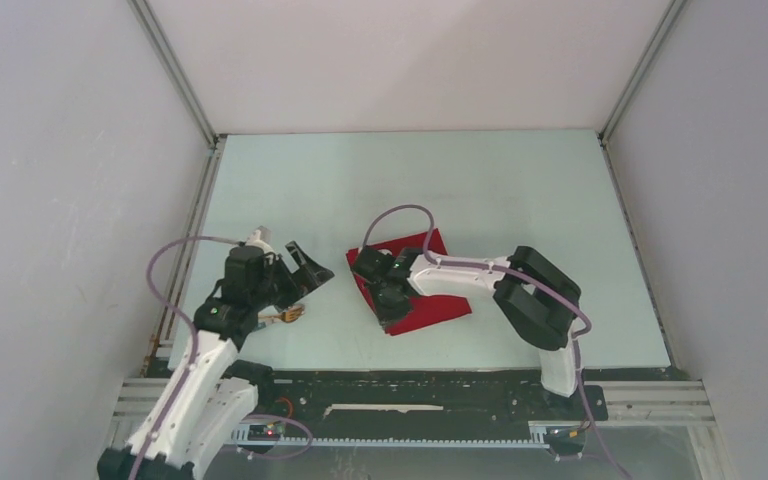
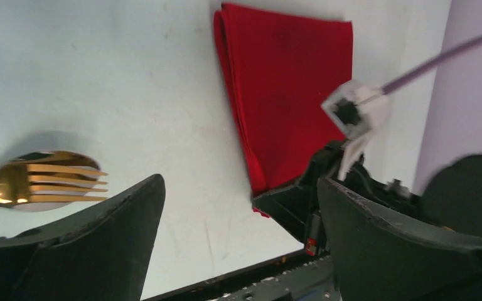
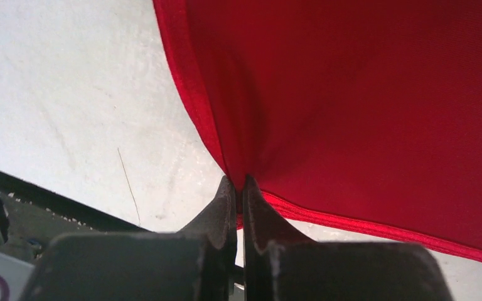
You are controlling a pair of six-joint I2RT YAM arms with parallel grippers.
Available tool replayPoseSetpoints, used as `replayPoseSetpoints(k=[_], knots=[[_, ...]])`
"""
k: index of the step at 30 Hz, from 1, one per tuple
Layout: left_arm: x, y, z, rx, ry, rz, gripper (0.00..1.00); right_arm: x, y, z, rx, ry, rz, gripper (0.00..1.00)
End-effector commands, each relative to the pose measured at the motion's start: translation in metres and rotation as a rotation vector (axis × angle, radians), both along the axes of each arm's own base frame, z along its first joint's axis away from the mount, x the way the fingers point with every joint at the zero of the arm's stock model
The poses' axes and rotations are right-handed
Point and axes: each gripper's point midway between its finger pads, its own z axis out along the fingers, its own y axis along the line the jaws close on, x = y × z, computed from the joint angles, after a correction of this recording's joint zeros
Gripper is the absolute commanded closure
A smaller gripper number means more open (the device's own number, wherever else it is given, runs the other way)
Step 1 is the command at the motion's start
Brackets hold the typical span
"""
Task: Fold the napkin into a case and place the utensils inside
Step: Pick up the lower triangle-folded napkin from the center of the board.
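The red napkin (image 1: 430,312) lies folded in layers on the pale table, its stacked edges showing along one side in the left wrist view (image 2: 289,81). My right gripper (image 1: 385,300) is shut on the napkin's near corner (image 3: 364,94), the cloth pinched between its fingertips (image 3: 240,182) and pulled up slightly. My left gripper (image 1: 300,265) hovers open to the left of the napkin, nothing between its fingers (image 2: 240,185). A light-brown fork (image 1: 290,315) lies on the table just below the left gripper, tines toward the napkin (image 2: 44,185).
The black front rail (image 1: 410,385) runs along the table's near edge, close in front of the napkin and fork. Grey walls close the table in at left, right and back. The right arm's cable (image 1: 400,215) loops over the napkin's far end.
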Motion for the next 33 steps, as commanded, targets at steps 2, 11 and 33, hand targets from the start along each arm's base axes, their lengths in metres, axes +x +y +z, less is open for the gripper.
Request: replayPoseSetpoints(k=[2, 11, 33], knots=[[0.030, -0.038, -0.002, -0.294, 0.028, -0.023, 0.01, 0.008, 0.015, 0.031, 0.219, -0.005, 0.011, 1.00], [0.069, -0.059, -0.045, -0.384, 0.130, -0.021, 0.00, 0.008, 0.009, 0.047, 0.412, 0.042, -0.013, 1.00], [0.127, -0.069, -0.113, -0.198, 0.215, 0.047, 0.38, 0.012, -0.009, 0.057, 0.513, 0.050, -0.038, 1.00]])
